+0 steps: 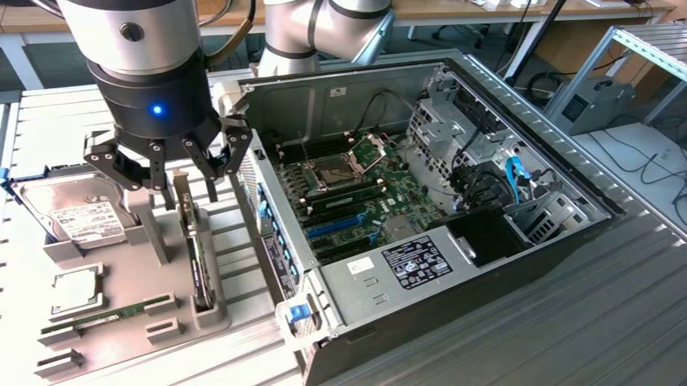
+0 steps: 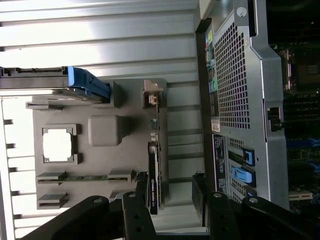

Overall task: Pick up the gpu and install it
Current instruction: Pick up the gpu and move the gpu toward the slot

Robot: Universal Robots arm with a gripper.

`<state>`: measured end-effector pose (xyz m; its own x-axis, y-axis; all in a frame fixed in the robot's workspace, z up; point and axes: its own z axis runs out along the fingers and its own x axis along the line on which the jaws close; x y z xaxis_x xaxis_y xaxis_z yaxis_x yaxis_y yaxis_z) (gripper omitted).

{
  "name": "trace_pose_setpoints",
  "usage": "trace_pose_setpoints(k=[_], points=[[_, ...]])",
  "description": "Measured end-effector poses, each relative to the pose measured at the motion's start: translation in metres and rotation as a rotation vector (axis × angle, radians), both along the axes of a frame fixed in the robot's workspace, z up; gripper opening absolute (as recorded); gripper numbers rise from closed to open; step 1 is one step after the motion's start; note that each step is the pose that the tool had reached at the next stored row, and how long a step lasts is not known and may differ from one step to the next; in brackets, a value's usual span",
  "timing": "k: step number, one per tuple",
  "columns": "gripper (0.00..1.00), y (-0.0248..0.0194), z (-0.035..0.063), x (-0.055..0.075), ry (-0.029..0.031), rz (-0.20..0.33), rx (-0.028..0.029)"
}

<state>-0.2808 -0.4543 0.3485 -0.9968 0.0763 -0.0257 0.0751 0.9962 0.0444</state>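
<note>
While the gpu (image 1: 196,257) is seated edgewise in the grey tray (image 1: 127,277), nothing is grasped — the gripper (image 1: 178,189) is spread open over it; installation unbegun.

There is one gripper (image 1: 177,193), at the upper left of the exterior view. One grey holder tray (image 1: 134,273) lies at the lower left and carries four parts: one gpu (image 1: 195,249), one hard drive (image 1: 77,215), one memory stick (image 1: 113,312) and one square processor chip (image 1: 76,291). One open computer case (image 1: 322,96) stands at the centre, with one power supply (image 1: 413,261) inside it.
</note>
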Motion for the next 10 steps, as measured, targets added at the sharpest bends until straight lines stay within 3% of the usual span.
trace_pose_setpoints(k=[10], points=[[0.48,0.0,-0.0023,0.0,0.0001,0.0,0.0]])
